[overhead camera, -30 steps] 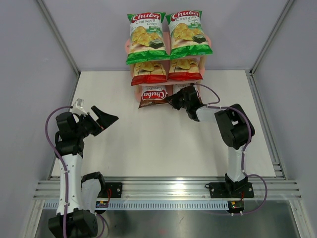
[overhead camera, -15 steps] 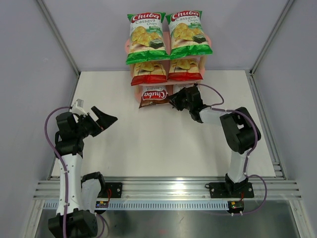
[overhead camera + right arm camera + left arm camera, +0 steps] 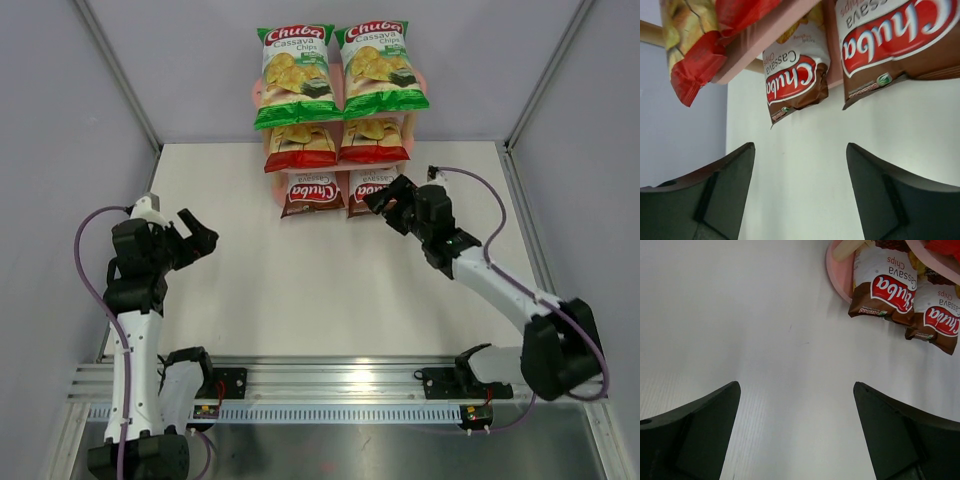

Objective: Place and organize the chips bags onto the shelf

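Note:
The pink shelf (image 3: 257, 95) stands at the table's far middle. Two green chips bags (image 3: 295, 75) (image 3: 380, 65) fill its top tier and two red ones (image 3: 298, 145) (image 3: 372, 140) the middle tier. Two dark brown bags (image 3: 312, 193) (image 3: 368, 188) lie side by side on the bottom tier. My right gripper (image 3: 385, 198) is open just in front of the right brown bag (image 3: 890, 40), apart from it, holding nothing. The left brown bag (image 3: 795, 80) lies beyond its left finger. My left gripper (image 3: 200, 240) hangs open and empty over the left of the table, aimed at bare tabletop.
Grey walls close in the white tabletop (image 3: 300, 290) on the left, right and back. A metal rail (image 3: 340, 385) with both arm bases runs along the near edge. Purple cables loop beside each arm. The pink bottom board (image 3: 837, 270) juts out a little past the bags.
My right gripper has gone from shut to open, let go of the right brown bag on the bottom tier and drawn back toward the right. The left gripper has pulled slightly left.

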Motion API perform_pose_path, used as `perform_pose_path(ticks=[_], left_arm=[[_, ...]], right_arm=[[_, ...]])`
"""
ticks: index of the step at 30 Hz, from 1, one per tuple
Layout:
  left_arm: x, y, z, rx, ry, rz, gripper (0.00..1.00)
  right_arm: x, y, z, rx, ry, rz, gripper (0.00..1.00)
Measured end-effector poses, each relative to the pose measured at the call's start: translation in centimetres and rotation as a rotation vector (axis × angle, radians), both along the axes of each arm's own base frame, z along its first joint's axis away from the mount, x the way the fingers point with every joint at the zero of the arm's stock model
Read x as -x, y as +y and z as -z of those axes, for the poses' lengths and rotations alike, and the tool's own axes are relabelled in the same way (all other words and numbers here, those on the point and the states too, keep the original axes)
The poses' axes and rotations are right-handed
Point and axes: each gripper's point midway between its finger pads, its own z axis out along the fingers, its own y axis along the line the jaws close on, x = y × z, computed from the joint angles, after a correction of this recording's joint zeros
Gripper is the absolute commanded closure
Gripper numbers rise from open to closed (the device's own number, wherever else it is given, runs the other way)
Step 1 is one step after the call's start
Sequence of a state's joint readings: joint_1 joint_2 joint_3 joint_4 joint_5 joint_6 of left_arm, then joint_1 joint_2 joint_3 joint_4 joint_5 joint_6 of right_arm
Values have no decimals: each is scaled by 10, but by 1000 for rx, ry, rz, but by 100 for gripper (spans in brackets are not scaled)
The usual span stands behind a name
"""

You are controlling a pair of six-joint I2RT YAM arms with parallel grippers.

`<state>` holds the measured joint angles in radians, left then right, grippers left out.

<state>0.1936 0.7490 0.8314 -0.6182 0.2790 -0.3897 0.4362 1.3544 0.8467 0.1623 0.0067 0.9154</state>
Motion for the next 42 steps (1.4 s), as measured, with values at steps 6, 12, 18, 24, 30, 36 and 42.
perform_pose_path(ticks=[6,12,18,24,30,36,42], left_arm=[[0,0,5,-50,29,34,1],[1,-1,6,-84,39,46,1],[8,-12,-1,-151,0,106,1],[23,-18,-18,-205,-86,132,1],[44,-18,-44,-229,-218,128,1],[55,-19,-55,-245,-287,138,1],[53,-20,-43,-244,-263,148,1]], right_arm=[[47,-59,-70,223,-179,69,1],[89,-109,-115,419,-249,134,1],[129,-142,-127,572,-220,128,1],[164,-166,-142,642,-189,133,1],[190,-183,-135,679,-157,138,0],[206,-197,-134,709,-162,158,0],[209,-203,-125,740,-154,168,1]])
